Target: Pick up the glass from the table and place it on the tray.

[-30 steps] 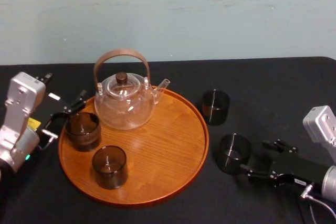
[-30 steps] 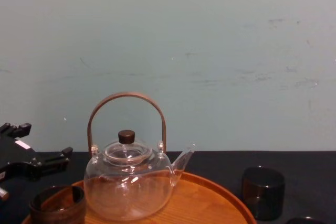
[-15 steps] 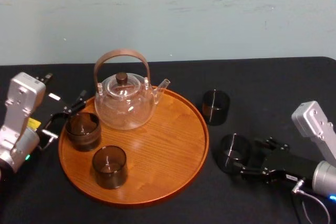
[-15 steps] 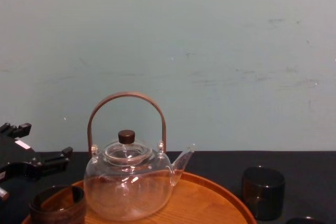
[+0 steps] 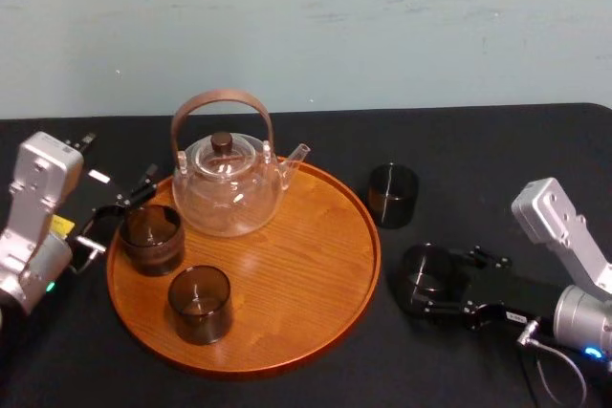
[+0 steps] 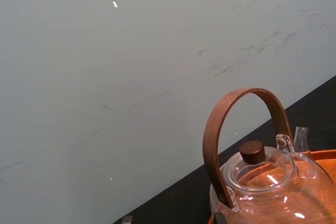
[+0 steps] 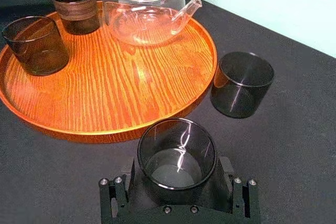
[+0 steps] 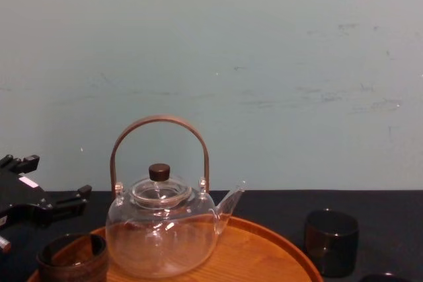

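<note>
A dark smoked glass (image 5: 426, 277) (image 7: 177, 153) stands on the black table (image 5: 478, 155), just right of the round wooden tray (image 5: 287, 332) (image 7: 131, 82). My right gripper (image 5: 427, 286) (image 7: 177, 174) is open and reaches in from the right, with one finger on each side of this glass. I cannot tell whether the fingers touch it. A second dark glass (image 5: 393, 195) (image 7: 242, 84) (image 8: 331, 242) stands on the cloth farther back. My left gripper (image 5: 117, 217) (image 8: 41, 206) is open at the tray's left edge, beside a brown-banded glass (image 5: 151, 238).
On the tray stand a clear teapot (image 5: 227, 185) (image 8: 162, 229) with a brown arched handle, the banded glass and another dark glass (image 5: 200, 304) (image 7: 35, 44). The tray's right half is bare wood. A pale wall rises behind the table.
My right gripper has slid left along the table until its fingers flank the near glass. The left arm, the glasses and the teapot have stayed still.
</note>
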You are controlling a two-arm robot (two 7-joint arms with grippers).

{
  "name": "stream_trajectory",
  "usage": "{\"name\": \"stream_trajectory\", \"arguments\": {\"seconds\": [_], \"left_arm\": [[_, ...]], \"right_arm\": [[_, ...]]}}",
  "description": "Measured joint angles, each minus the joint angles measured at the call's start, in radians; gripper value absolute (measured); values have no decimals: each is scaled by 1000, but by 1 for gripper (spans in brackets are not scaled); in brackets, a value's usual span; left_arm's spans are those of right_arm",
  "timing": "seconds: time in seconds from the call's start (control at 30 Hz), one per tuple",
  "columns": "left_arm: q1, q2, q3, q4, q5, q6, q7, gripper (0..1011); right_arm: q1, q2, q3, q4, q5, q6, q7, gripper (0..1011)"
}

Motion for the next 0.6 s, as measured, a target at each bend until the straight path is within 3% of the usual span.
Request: {"name": "stream_trajectory", "arguments": {"seconds": [0.6], "left_arm": [[0, 0, 0, 0, 0, 0, 0, 1001]], "right_arm": [[83, -29, -50, 56, -20, 8, 12, 1002]]}}
